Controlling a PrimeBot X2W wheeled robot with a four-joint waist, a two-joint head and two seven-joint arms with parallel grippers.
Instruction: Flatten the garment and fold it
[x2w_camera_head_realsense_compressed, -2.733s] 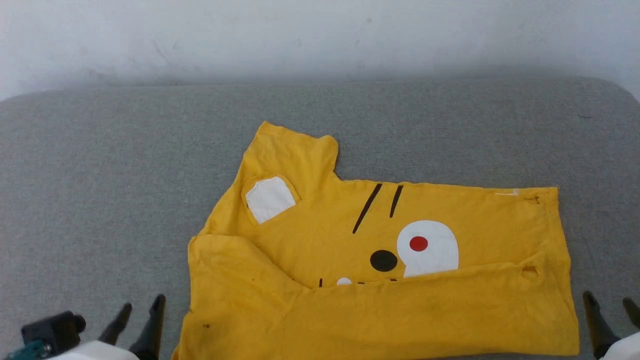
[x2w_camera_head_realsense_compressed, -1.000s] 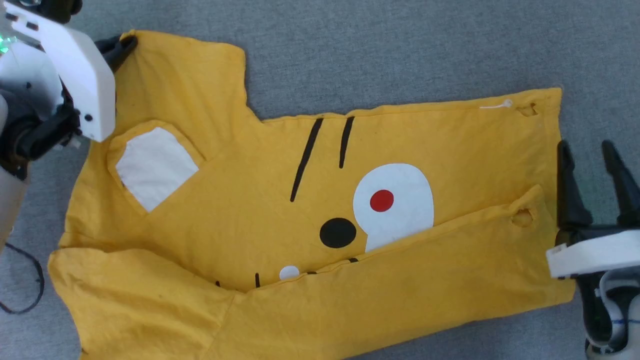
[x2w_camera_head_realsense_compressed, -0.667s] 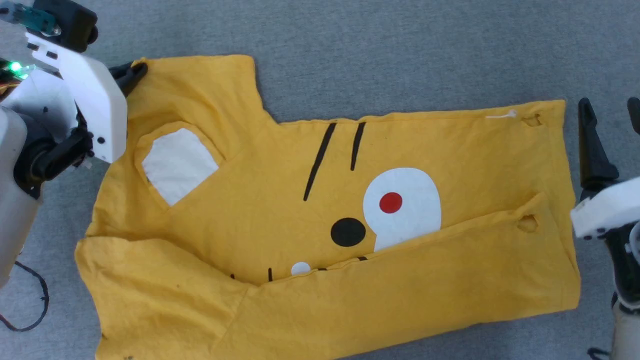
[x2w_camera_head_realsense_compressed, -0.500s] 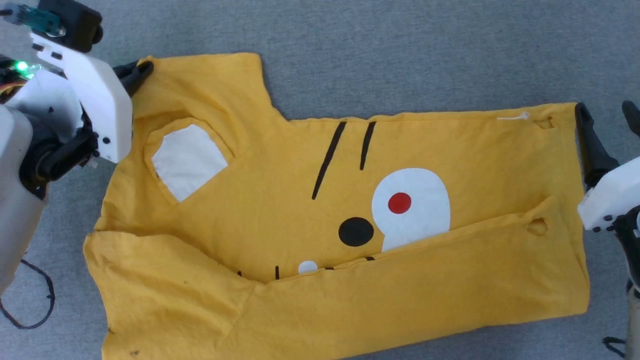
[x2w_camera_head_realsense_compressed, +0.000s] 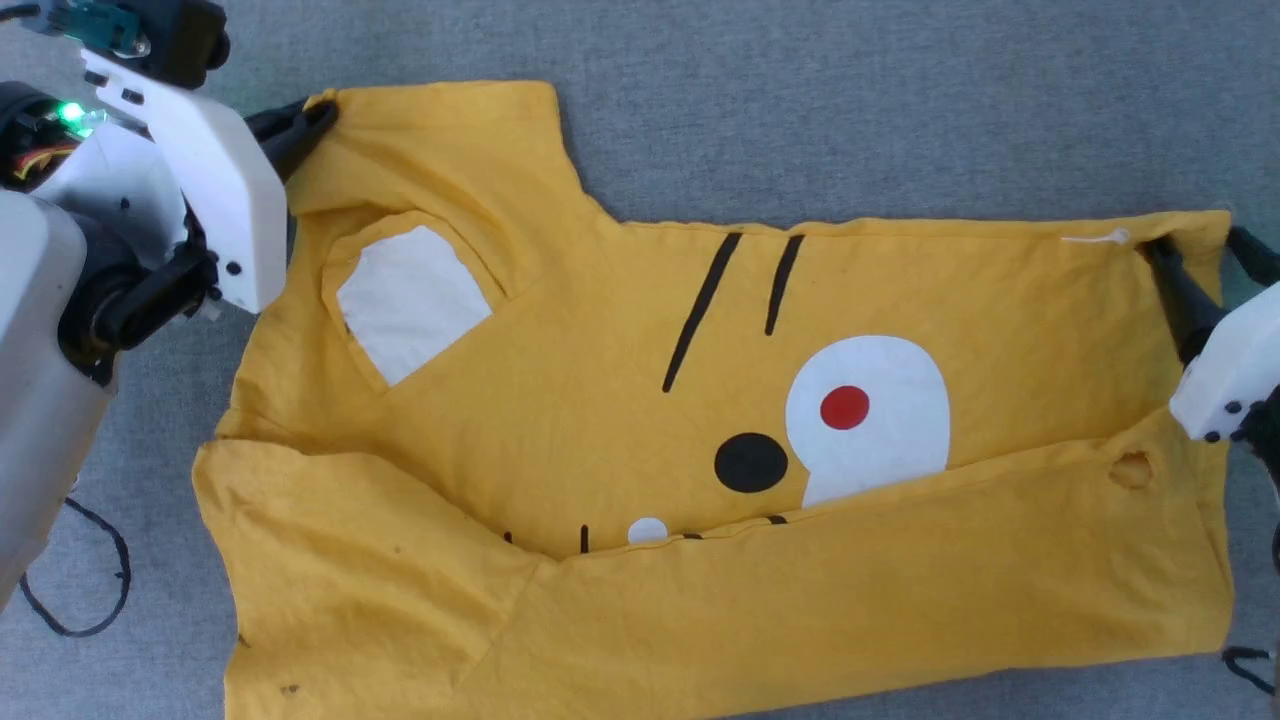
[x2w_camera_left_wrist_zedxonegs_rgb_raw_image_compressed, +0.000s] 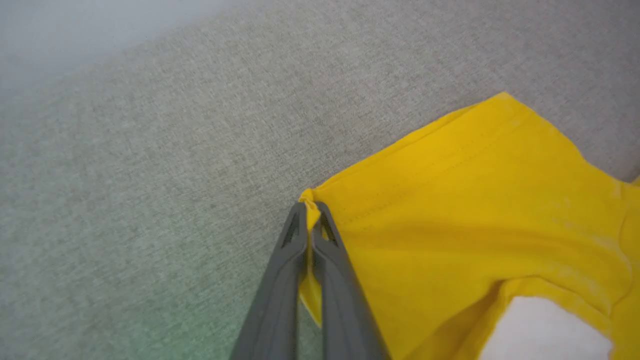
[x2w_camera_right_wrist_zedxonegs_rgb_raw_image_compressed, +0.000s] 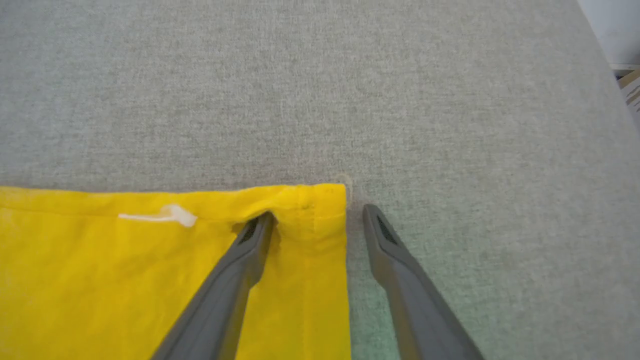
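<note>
Straddling the far hem corner of the garment at about two o'clock in the head view, the right gripper is held wide apart and nothing is yet gripped. One finger is laid on the yellow cloth beside a small white tag, and the other is placed just past the edge, over the grey padded surface. Half a second ago both fingers were off the cloth, just beside that edge, so the approach can be judged nearly finished, with only the closing left. At about ten o'clock the left gripper is kept clenched on the tip of the sleeve, a pinch of yellow fabric being seen between its fingers in the left wrist view; that hold is new. The garment is spread print side up across the surface, with its near strip, from seven to four o'clock, folded over the lower part of the cartoon face. Once both far corners are held, the far edge could probably be pulled taut or carried over for the next fold.
</note>
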